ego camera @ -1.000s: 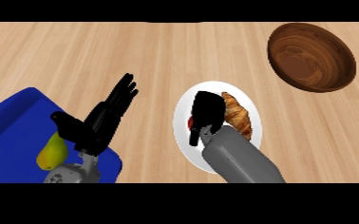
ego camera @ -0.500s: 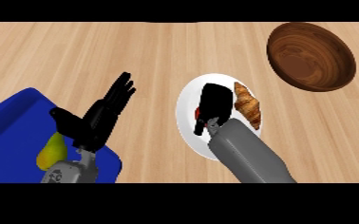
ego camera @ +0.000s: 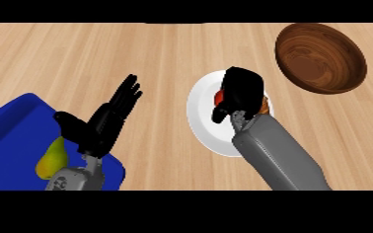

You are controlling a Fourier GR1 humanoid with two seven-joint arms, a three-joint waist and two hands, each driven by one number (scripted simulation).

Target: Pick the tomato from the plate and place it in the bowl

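1. Head view: black right hand [ego camera: 239, 95] has lifted and curled its fingers round the small red tomato [ego camera: 218, 97], above the round white plate [ego camera: 202, 113].
2. Dark wooden bowl [ego camera: 320, 57] waits, well apart.
3. Left hand [ego camera: 109, 116] rests, fingers straight.

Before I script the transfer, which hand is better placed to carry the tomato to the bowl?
Right. The right hand holds the tomato above the plate, nearer the bowl; the left hand rests open.
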